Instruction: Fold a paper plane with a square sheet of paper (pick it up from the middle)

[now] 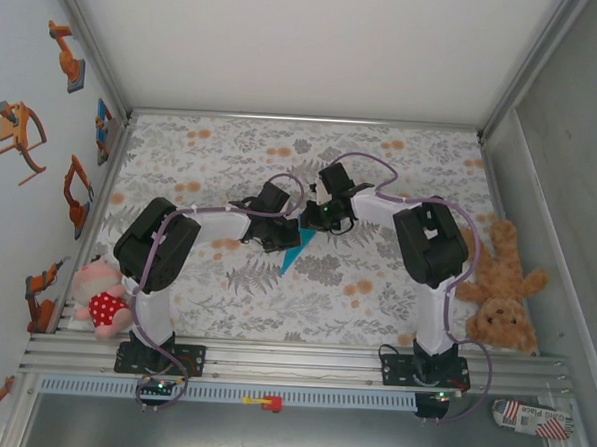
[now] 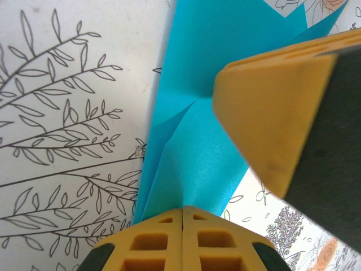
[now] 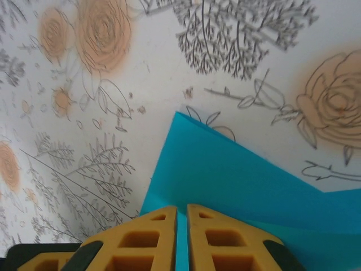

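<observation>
The turquoise paper plane [image 1: 293, 255] lies mid-table as a narrow pointed shape, its sharp tip toward the near left. In the left wrist view the folded paper [image 2: 197, 141] runs up to the seam of my left gripper [image 2: 184, 210], which is shut on its layered edge. My right gripper [image 3: 181, 208] is over the paper [image 3: 237, 169], a blue strip showing between its nearly closed jaws. Seen from above, the left gripper [image 1: 280, 243] and the right gripper [image 1: 316, 227] meet over the paper's wide end. One of the right gripper's fingers [image 2: 271, 113] looms at the upper right of the left wrist view.
A floral tablecloth [image 1: 376, 278] covers the table. A pink plush toy [image 1: 102, 301] sits by the left arm's base and a brown teddy bear [image 1: 500, 294] lies at the right edge. Metal rails [image 1: 291, 363] run along the near edge, and walls close in the sides.
</observation>
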